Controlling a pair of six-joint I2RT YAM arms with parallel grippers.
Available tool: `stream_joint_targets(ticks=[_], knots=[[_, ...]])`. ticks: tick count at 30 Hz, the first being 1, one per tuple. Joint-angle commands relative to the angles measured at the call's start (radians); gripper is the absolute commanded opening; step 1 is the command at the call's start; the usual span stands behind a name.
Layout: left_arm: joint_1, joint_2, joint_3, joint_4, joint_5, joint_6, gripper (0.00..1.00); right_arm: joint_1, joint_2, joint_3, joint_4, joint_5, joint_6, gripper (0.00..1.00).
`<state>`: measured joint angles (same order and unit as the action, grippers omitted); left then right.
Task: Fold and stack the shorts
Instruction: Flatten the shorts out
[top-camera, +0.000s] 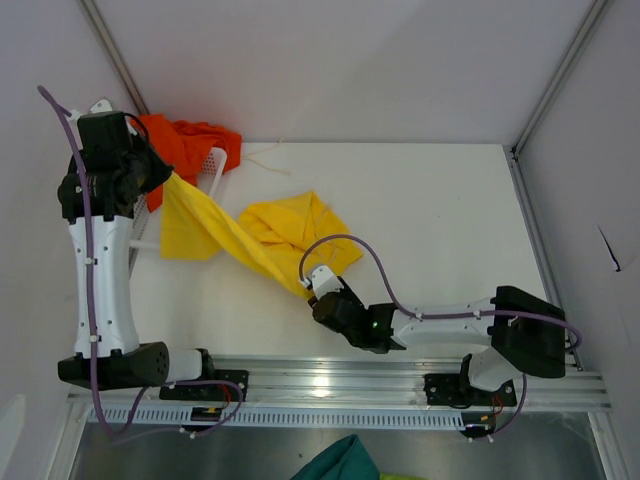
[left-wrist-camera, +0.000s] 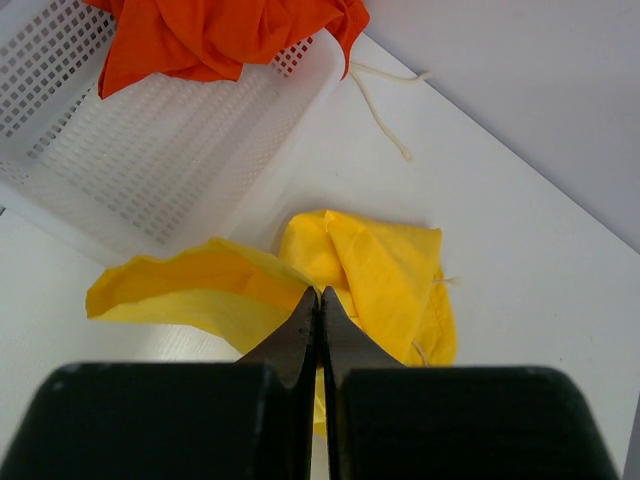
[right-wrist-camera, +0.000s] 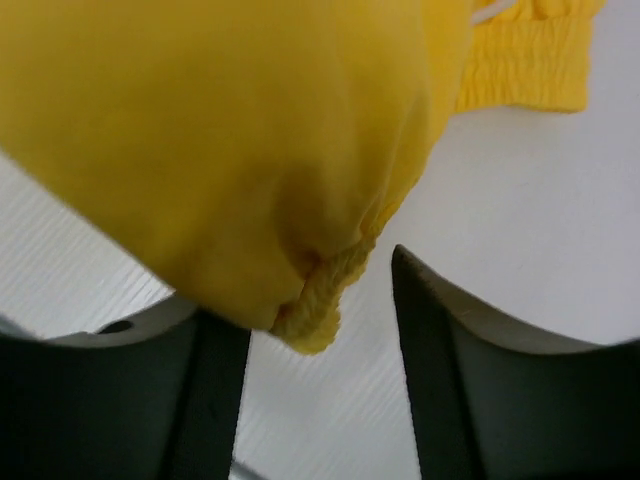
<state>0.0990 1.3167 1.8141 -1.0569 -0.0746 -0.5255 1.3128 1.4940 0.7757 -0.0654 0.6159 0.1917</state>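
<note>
The yellow shorts (top-camera: 250, 240) are pulled into a band from the upper left down to the table's middle, with one part bunched on the table. My left gripper (top-camera: 162, 180) is raised beside the basket. In the left wrist view it (left-wrist-camera: 320, 296) is shut on an edge of the yellow shorts (left-wrist-camera: 380, 265). My right gripper (top-camera: 314, 290) is at the band's lower end. Its jaws (right-wrist-camera: 312, 300) stand open, and a hem corner of the yellow shorts (right-wrist-camera: 230, 150) hangs between them, not pinched. The orange-red shorts (top-camera: 190, 140) lie crumpled in the basket (left-wrist-camera: 220, 35).
A white perforated basket (top-camera: 216, 165) stands at the back left (left-wrist-camera: 180, 150). A loose white drawstring (left-wrist-camera: 385, 110) lies on the table to the right of the basket. A teal-green cloth (top-camera: 335, 462) lies below the arms' rail. Walls close in the table at the back and right.
</note>
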Motion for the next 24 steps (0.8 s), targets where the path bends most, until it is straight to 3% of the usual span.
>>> stream_joint_targets(ticks=[1,2,3,8,11,18,24], knots=[[0.022,-0.008,0.014,0.032,0.025,0.03,0.0,-0.046,0.026,0.069,-0.01,0.085,0.014,0.46],[0.025,-0.01,0.019,0.031,0.029,0.032,0.0,-0.055,0.02,0.071,-0.004,0.062,0.003,0.07],[0.028,-0.01,0.019,0.031,0.032,0.032,0.0,-0.057,0.014,0.073,-0.005,0.055,-0.009,0.0],[0.036,-0.007,0.053,0.009,0.058,0.033,0.0,-0.043,-0.099,0.089,-0.069,-0.002,-0.073,0.0],[0.034,-0.007,0.115,-0.018,0.067,0.025,0.0,-0.017,-0.248,0.141,-0.192,-0.071,-0.112,0.0],[0.034,-0.079,0.275,-0.081,0.208,-0.013,0.0,0.0,-0.426,0.419,-0.531,-0.443,-0.084,0.0],[0.034,-0.229,0.277,-0.068,0.256,-0.093,0.0,0.133,-0.482,0.649,-0.666,-0.524,-0.06,0.0]])
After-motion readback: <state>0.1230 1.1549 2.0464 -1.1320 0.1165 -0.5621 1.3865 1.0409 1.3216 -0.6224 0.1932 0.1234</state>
